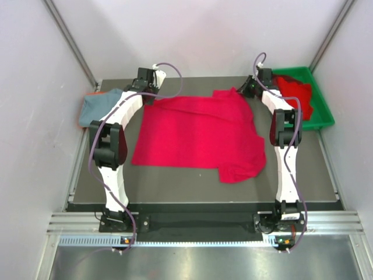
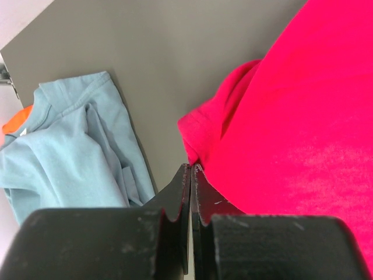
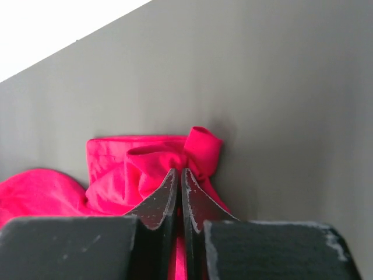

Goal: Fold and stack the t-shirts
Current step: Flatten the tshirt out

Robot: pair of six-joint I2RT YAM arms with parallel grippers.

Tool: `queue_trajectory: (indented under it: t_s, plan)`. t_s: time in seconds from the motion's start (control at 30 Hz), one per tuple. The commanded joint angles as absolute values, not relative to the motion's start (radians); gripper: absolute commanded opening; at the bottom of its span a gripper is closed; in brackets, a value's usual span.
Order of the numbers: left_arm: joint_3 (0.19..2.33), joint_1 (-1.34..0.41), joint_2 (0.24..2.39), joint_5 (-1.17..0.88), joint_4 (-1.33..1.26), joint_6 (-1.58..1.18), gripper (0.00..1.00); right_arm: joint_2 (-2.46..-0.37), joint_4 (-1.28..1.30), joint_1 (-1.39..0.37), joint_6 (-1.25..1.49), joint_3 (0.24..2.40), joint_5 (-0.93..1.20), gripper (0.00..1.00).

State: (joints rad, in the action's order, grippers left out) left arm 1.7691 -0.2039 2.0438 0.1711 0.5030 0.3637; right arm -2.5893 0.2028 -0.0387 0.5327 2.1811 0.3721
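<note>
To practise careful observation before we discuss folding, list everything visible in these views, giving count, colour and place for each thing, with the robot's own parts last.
spread shirt: one, bright red, flat on the middle of the table
blue shirt: one, grey-blue, folded at the far left
bin shirts: count unclear, red, heaped in the bin
bin: one, green, far right
orange item: one, orange, peeking from under the blue shirt
table: one, dark grey, under everything
arms: two, white and black, left arm and right arm flanking the spread shirt
left tool: one, black, shut at the spread shirt's far left edge
right tool: one, black, shut on the spread shirt's bunched far right corner
</note>
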Motion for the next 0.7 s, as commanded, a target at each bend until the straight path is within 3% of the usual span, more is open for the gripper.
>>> queue_trajectory:
  t_s: [0.0,0.37,0.47,0.5,0.67]
  plan:
    - [1.755,-0.204,1.977,0.166,0.499,0.347,0.0,-2.496,0.187,-0.06,0.515,2.162,0.374,0.0]
    - [1.695,-0.204,1.967,0.101,0.354,0.35,0.0,-2.129,0.258,-0.162,0.454,1.721,0.419,0.0]
    - [1.7,-0.201,1.971,0.081,0.351,0.353,0.0,-2.099,0.271,-0.201,0.446,1.672,0.405,0.19]
    - [1.7,-0.202,1.97,0.078,0.35,0.356,0.0,-2.094,0.276,-0.212,0.433,1.677,0.405,0.34]
    - [1.698,-0.192,1.967,0.069,0.348,0.357,0.0,-2.103,0.302,-0.195,0.362,1.77,0.341,0.43]
